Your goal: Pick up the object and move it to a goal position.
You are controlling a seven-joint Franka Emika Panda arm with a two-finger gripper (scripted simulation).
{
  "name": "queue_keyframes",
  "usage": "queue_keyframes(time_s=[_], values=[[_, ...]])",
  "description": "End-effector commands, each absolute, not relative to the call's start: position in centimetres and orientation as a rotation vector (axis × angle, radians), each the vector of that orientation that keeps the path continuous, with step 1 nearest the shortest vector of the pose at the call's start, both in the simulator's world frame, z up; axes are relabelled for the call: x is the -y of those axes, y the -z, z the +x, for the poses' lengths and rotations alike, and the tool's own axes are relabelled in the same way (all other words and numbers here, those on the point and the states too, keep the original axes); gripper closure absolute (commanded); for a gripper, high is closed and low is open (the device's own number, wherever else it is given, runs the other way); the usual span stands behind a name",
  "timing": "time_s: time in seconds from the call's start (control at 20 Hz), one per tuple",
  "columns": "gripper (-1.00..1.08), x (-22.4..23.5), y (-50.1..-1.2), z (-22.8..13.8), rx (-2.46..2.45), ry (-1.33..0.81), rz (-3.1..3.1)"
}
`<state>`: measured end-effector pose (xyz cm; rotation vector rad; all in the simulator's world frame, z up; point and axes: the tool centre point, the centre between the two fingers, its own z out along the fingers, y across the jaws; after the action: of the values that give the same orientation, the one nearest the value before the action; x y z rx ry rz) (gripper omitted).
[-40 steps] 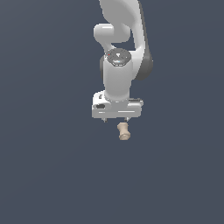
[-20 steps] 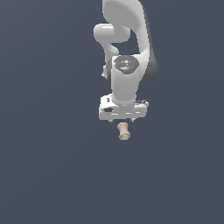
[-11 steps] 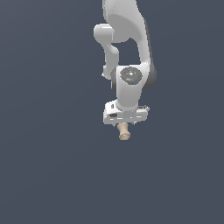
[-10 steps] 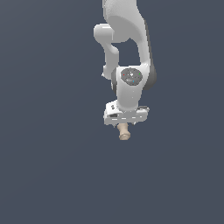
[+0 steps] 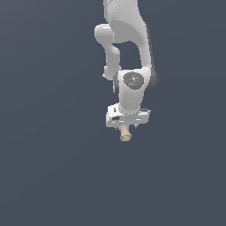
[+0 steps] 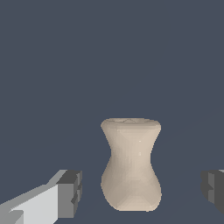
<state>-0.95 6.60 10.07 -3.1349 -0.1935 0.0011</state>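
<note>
The object [image 5: 125, 133] is a small beige spool with a narrow waist and flared round ends. In the exterior view it lies on the dark floor, with only its upper end hidden under the white gripper [image 5: 127, 126]. In the wrist view the object [image 6: 131, 168] sits between the two dark finger pads [image 6: 70, 193], with a clear gap on each side. The gripper [image 6: 142, 190] is open and straddles the object without touching it.
The white arm [image 5: 128, 53] rises above the gripper in the exterior view. The floor [image 5: 53, 167] is a plain dark grey surface all around.
The gripper has come down onto the object. It was well above the spool two seconds ago and now covers the spool's upper end. The spool has not moved.
</note>
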Motion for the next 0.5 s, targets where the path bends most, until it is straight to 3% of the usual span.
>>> queue_keyframes(time_s=[0.0, 0.45], values=[[-0.92, -6.6, -9.4, -1.0, 0.193, -0.003, -3.135], [-0.92, -6.6, -5.5, -1.1, 0.195, -0.001, -3.135]])
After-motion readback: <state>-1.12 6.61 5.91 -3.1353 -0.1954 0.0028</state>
